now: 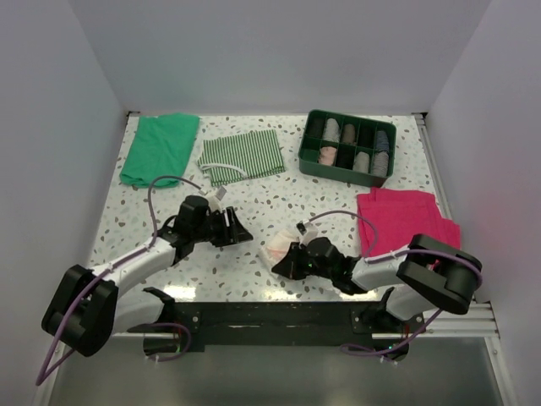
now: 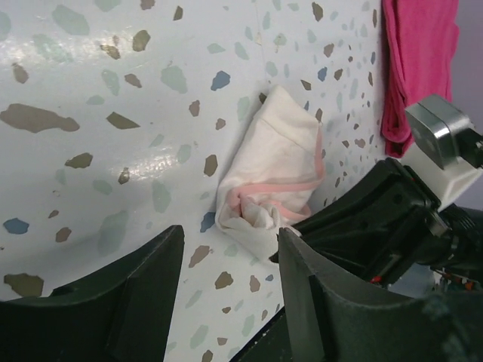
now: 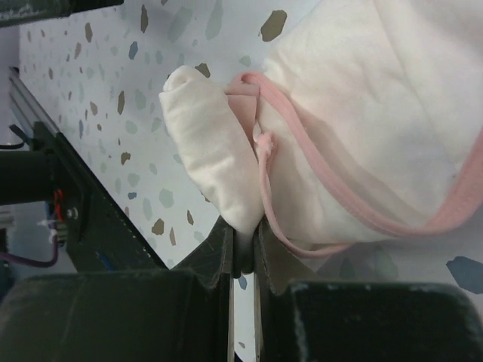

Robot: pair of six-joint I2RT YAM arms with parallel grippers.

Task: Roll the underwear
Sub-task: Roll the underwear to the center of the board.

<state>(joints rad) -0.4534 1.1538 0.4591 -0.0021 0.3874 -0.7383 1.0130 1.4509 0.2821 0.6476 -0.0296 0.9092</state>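
We see the speckled bench [image 1: 279, 199], a magenta cloth [image 1: 406, 220] at its right edge, then our right gripper [image 1: 286, 264] pinched tight on the partly rolled underwear [image 1: 277, 248] near the front edge's middle. Our left gripper [image 1: 243, 230] stands just left of it, fingers apart.

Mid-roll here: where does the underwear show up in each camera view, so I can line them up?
Top external: the underwear lies low centre, between the arms, at the right gripper tip.
Left wrist: the underwear sits right of centre, its lower end rolled.
Right wrist: the underwear fills the upper right.
Shared landmark: the right gripper, pinching its rolled end, shows in every view.
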